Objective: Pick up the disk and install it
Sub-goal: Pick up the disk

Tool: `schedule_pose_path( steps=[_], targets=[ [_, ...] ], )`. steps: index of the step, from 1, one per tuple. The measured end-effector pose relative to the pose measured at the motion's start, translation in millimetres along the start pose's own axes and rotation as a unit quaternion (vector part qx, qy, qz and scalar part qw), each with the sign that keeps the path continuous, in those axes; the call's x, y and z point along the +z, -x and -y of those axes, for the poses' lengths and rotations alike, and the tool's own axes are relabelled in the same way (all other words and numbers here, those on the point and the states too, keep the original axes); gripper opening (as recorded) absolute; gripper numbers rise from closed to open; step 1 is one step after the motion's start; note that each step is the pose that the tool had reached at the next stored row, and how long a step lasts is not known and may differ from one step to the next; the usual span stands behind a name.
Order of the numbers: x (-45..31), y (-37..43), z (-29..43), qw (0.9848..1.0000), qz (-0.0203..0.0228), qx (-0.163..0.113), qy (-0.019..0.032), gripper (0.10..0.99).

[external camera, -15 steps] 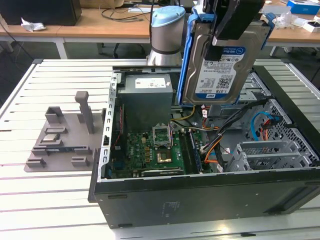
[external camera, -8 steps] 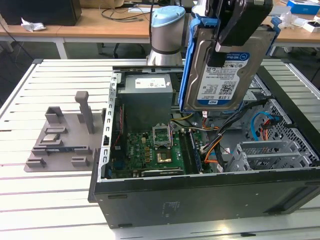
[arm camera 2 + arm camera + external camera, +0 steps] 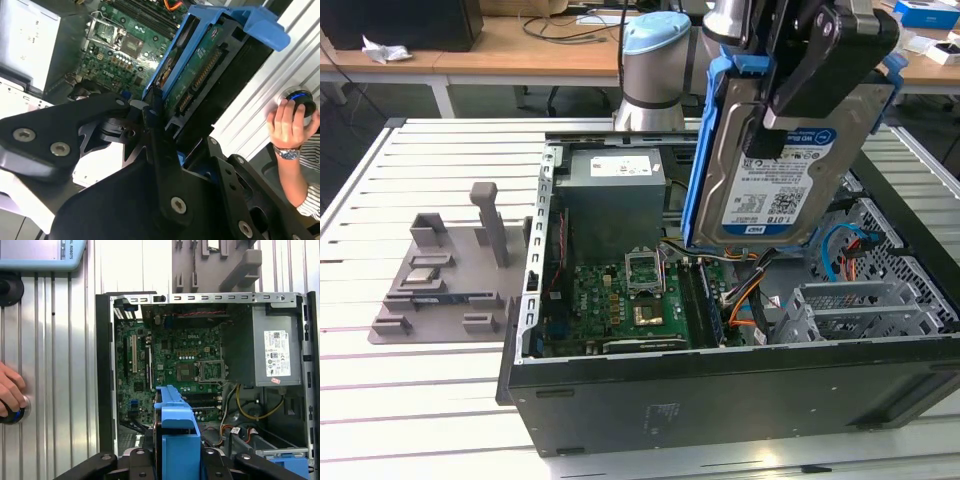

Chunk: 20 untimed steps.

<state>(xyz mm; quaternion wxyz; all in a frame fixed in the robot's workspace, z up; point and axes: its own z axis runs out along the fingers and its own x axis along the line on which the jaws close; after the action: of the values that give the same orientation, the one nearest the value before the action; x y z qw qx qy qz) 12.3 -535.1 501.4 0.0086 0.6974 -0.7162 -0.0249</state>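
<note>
One disk (image 3: 765, 195) hangs in the air above the open computer case (image 3: 720, 390) — nearly upright, label facing the exterior view — and the gripper (image 3: 775, 125) is closed on its upper part, one black finger (image 3: 800, 85) lying across the label. In both wrist views the blue carrier (image 3: 177, 440) of the disk sticks out from between the black fingers, over the green motherboard (image 3: 175, 355) and not touching it; the grey power supply (image 3: 275, 350) sits beside inside the case. A person's hand (image 3: 285, 125) rests on a round button (image 3: 301, 97) on the slatted table (image 3: 440, 400) near the case.

One disk (image 3: 770, 200), one computer case (image 3: 720, 400)
</note>
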Motion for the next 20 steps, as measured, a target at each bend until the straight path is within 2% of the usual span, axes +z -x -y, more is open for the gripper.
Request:
schedule_pose_path(
  steps=[4,7,20],
  targets=[
    [-0.2,-9.2,0.2,1.0000,-0.0024,0.000,0.0000,0.365],
    [-0.2,-12.7,0.3,1.0000,-0.0034,0.000,-0.0001,0.365],
    [-0.2,-14.3,0.4,1.0000,-0.0034,0.000,-0.0001,0.365]
  ],
)
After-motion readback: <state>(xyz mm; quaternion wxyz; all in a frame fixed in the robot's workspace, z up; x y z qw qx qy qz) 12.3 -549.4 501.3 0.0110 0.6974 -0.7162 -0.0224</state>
